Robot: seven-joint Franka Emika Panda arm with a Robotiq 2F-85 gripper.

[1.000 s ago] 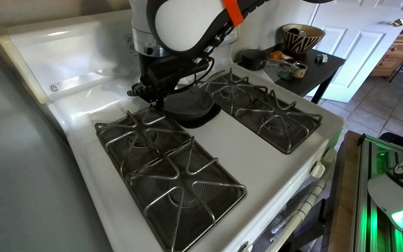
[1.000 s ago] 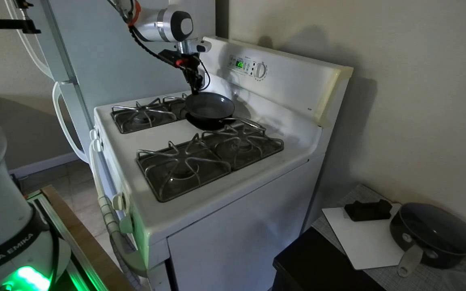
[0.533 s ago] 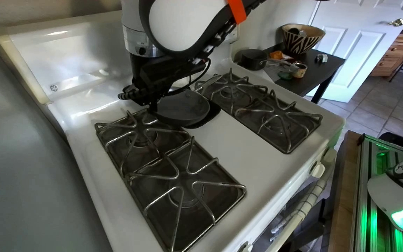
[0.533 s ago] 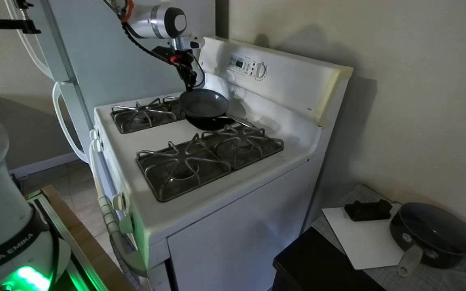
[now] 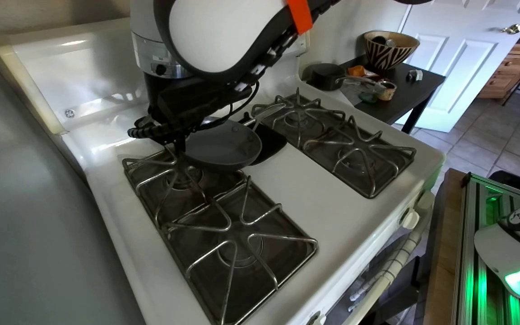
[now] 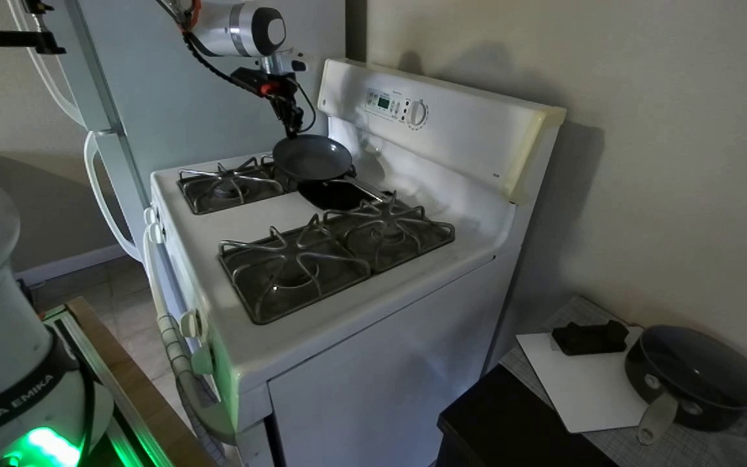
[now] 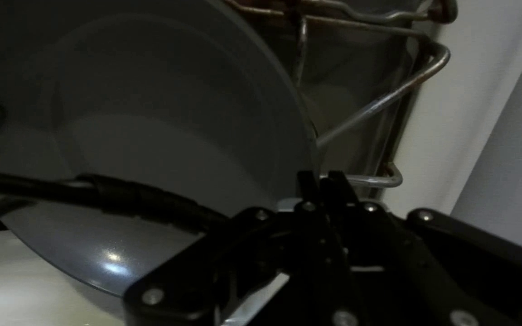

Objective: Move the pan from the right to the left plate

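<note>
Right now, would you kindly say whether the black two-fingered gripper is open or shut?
Shut: the gripper holds the round grey frying pan; the wrist view shows the rim between its close fingertips.

Pan (image 5: 224,145): rim in gripper (image 7: 320,180), over stove (image 5: 314,183); part above flat piece (image 5: 272,142) between burner sections (image 5: 355,159), part above the section beside refrigerator (image 6: 211,97). Side table (image 5: 415,91), stove's opposite side: saucepan (image 6: 691,379) overlapping sheet (image 6: 587,389); bowl (image 5: 390,52) right of saucepan in an exterior view.

The stove (image 6: 373,350) (a refrigerator (image 6: 179,110) beside it) marks a kitchen.
</note>
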